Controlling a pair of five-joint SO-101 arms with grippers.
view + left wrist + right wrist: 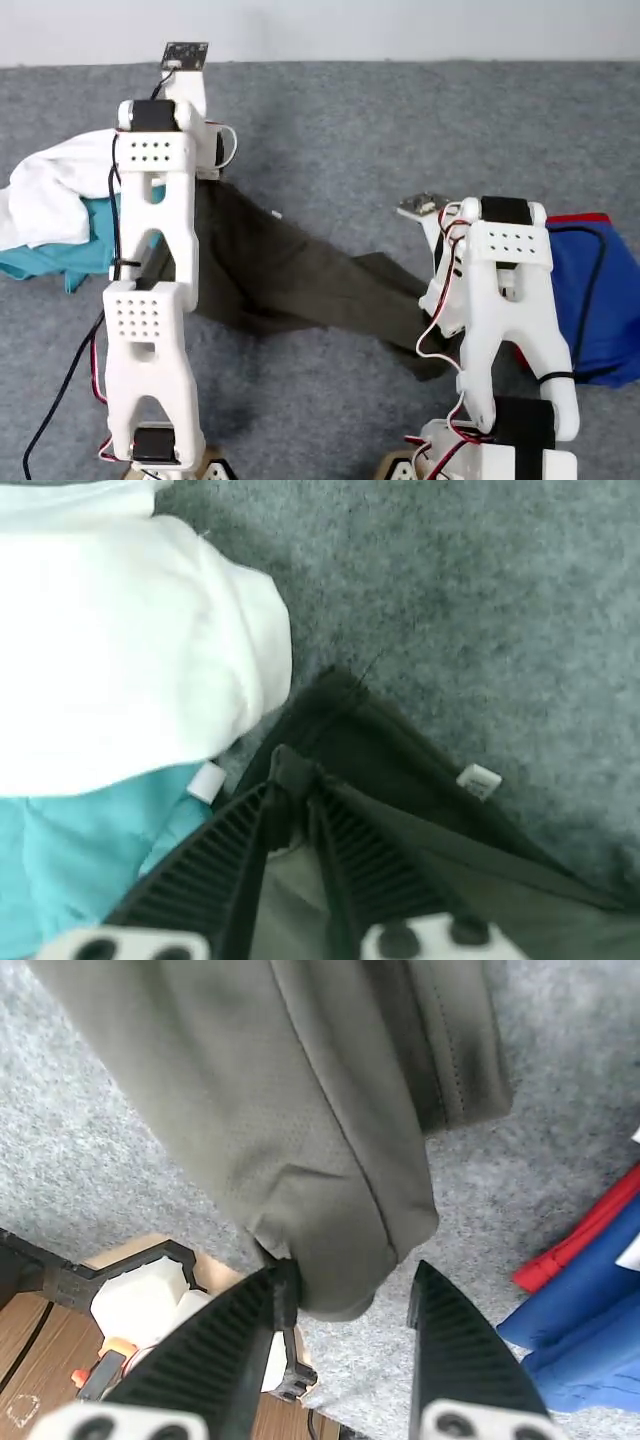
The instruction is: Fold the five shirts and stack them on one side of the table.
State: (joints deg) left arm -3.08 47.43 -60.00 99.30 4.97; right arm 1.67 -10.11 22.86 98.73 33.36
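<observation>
An olive shirt (290, 270) of thin, finely pitted knit lies stretched aslant across the grey, felt-like bench (400, 120), running from one arm to the other. The left gripper (295, 790) has its ribbed black jaws pressed together on a pinched-up fold at the shirt's dark edge. A small white tag (478, 780) is sewn on the edge nearby. Just beside that grip sits a rumpled white shirt (120, 640) of smooth cloth, heaped on top of a teal shirt (70, 860). Both are bunched at the left side of the bench.

The right gripper (355, 1280) holds its jaws apart around the olive shirt's stitched, rounded hem end. One jaw touches the cloth and the other stands off it. A blue shirt (590, 1310) with red trim lies flat near that end, on the right side of the bench.
</observation>
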